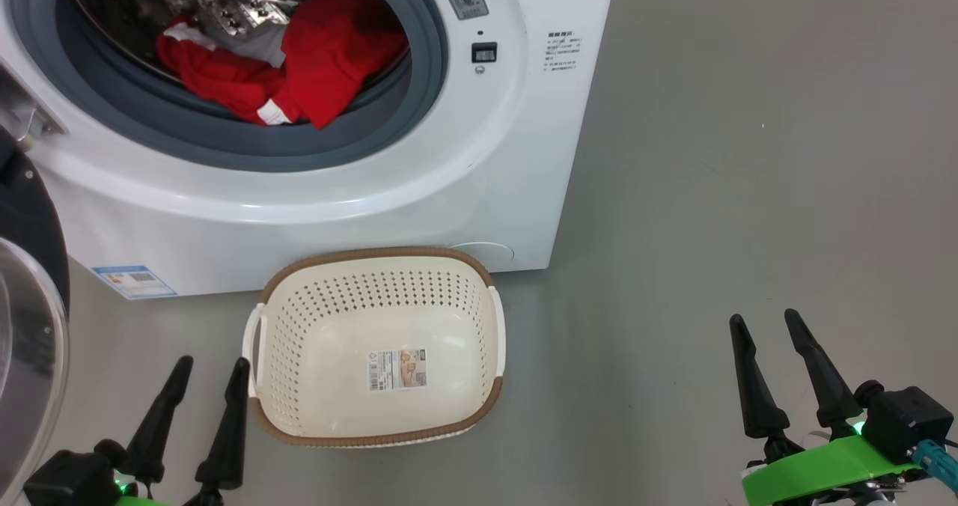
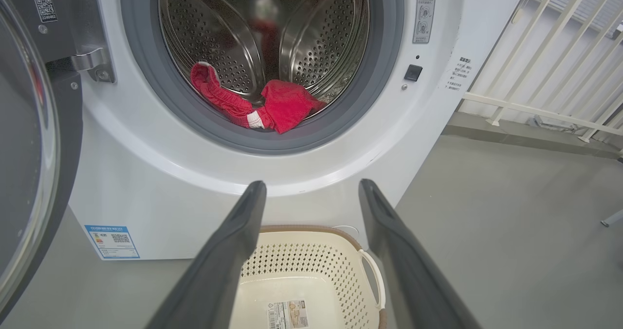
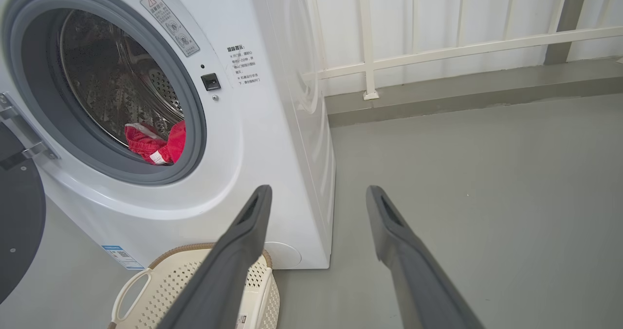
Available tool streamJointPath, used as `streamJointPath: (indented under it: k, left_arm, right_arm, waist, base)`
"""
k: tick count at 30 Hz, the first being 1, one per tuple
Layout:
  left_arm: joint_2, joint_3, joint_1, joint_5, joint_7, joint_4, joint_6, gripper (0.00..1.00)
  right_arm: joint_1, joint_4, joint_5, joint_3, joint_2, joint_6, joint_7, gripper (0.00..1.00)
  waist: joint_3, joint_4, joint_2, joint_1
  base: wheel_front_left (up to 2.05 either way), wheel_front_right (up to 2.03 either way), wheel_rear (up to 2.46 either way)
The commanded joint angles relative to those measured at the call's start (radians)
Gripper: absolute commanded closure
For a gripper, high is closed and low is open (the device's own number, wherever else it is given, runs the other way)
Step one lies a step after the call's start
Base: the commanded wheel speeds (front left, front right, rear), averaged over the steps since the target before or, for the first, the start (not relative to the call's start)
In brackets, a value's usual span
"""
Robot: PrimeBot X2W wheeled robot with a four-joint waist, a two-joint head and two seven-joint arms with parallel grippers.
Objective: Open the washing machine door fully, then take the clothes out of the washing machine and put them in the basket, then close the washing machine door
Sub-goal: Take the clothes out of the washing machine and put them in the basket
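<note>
Grey floor [image 1: 711,191] holds your basket [image 1: 374,255]; its paper label [image 1: 397,369] is unreadable. Print [image 1: 565,51] on the washing machine [image 1: 299,221] at one o'clock blurs; door [image 1: 30,326] cut off at nine. Left tool [image 1: 212,361] and right tool [image 1: 764,316] gape, empty.

red clothes [image 1: 322,64] w/ white trim, white washing machine [image 1: 419,191], cream perforated basket [image 1: 299,319], brown rim

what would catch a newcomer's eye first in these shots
The red clothes lie at the front of the drum of the washing machine, whose door stands swung open at the left. Next comes the empty cream basket on the floor right before the machine, with the left gripper and right gripper open on either side, holding nothing.
</note>
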Motion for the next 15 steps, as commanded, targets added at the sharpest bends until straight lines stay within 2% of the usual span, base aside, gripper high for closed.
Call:
streamJointPath:
  k: [1,7,15]
  left_arm:
    - [0.024,0.035,-0.043,0.004,-0.005,-0.018,0.002,0.00]
    - [0.029,0.046,-0.069,0.014,-0.005,0.005,0.002,0.00]
    - [0.040,0.051,-0.218,0.061,-0.005,0.072,0.002,0.00]
  right_arm:
    - [-0.030,-0.024,0.007,0.028,-0.009,0.008,-0.006,0.00]
    - [-0.055,-0.028,0.009,0.041,-0.009,0.008,-0.006,0.00]
    - [-0.102,-0.041,0.024,0.057,-0.009,0.008,-0.006,0.00]
  waist:
    - [0.003,0.000,-0.0001,0.0000]
    - [0.041,-0.012,-0.0001,0.0000]
    - [0.131,-0.032,-0.0001,0.0000]
  base:
    - [0.00,0.00,0.00]
    - [0.00,0.00,0.00]
    - [0.00,0.00,0.00]
